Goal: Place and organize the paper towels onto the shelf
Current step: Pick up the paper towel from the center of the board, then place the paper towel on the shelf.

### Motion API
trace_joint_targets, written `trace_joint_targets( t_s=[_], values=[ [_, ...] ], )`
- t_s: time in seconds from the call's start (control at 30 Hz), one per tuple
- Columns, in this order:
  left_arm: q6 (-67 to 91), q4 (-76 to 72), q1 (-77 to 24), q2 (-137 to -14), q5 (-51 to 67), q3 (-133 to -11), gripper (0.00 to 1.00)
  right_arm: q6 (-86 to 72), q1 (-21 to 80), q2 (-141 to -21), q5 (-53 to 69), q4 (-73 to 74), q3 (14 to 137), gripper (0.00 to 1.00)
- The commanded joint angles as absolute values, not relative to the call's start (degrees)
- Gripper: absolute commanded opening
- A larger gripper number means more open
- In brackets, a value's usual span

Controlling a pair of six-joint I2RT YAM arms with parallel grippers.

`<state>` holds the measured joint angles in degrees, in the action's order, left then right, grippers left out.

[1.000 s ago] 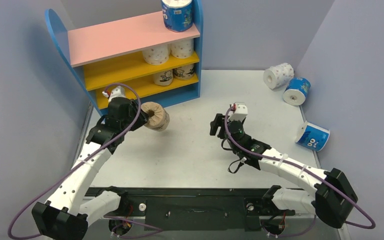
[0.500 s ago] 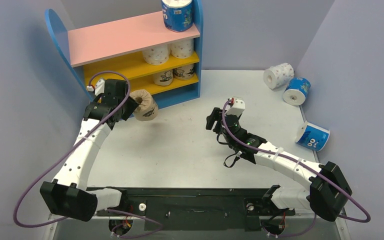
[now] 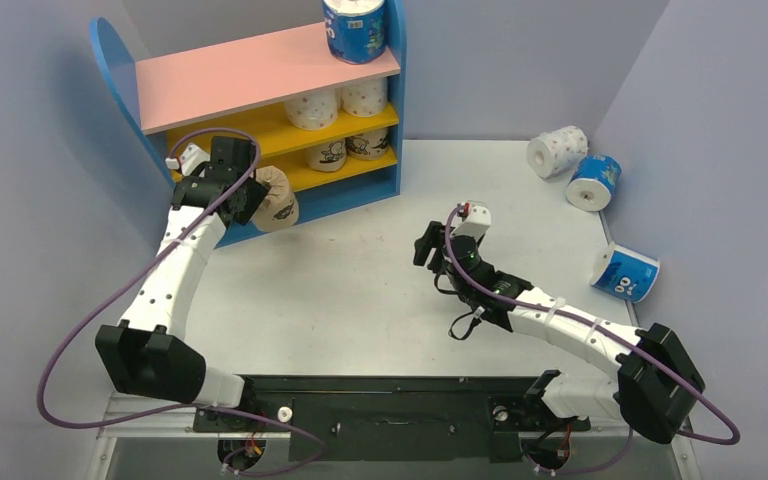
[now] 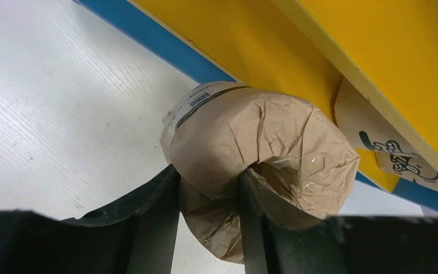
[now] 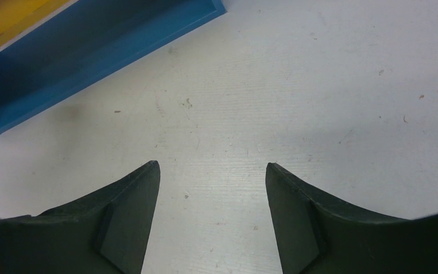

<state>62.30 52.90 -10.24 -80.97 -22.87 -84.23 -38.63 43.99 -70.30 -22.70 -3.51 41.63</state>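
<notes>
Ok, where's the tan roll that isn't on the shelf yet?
Top view, left side: the tan roll sits clamped in the left gripper at the front of the shelf's lower yellow board, left of two shelved tan rolls.

The left arm (image 3: 173, 275) stretches forward, its left gripper (image 3: 257, 197) pinched tight on the wall of a tan roll (image 3: 280, 208), while the right arm (image 3: 560, 322) lies low and bent, its right gripper (image 3: 426, 245) empty, jaws spread wide.

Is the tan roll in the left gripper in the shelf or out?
Out. The left gripper holds the tan roll at the lower front edge of the shelf, resting on no board.
</notes>
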Motion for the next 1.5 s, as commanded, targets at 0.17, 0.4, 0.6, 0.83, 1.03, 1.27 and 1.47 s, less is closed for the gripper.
trace_joint_targets(
  t_s=[0.17, 0.4, 0.6, 0.83, 1.03, 1.27, 1.47],
  values=[
    [67.2, 51.9, -9.3, -84.6, -24.8, -89.7, 0.36, -39.9, 44.5, -65.7, -23.1, -5.7, 38.6, 0.64],
    [68.6, 50.8, -9.3, -86.4, -24.0, -91.8, 0.36, -39.5, 44.5, -64.3, -23.8, -5.1, 37.8, 0.64],
    [68.7, 50.1, -9.3, -87.1, -23.7, -93.2, 0.36, -39.4, 44.5, -64.3, -24.4, -5.3, 36.9, 0.64],
    [68.4, 49.5, -9.3, -88.3, -23.8, -94.5, 0.36, -39.4, 44.5, -64.4, -24.5, -5.3, 36.4, 0.64],
    [68.4, 49.5, -9.4, -90.4, -24.1, -96.4, 0.36, -39.3, 44.5, -64.1, -24.9, -5.2, 36.2, 0.64],
    [68.4, 49.3, -9.3, -92.6, -24.7, -98.8, 0.37, -39.1, 44.6, -63.3, -25.4, -5.0, 35.7, 0.64],
    [68.7, 48.8, -9.3, -93.7, -24.9, -99.2, 0.37, -38.9, 44.5, -63.1, -26.0, -5.1, 35.2, 0.64]
  ],
)
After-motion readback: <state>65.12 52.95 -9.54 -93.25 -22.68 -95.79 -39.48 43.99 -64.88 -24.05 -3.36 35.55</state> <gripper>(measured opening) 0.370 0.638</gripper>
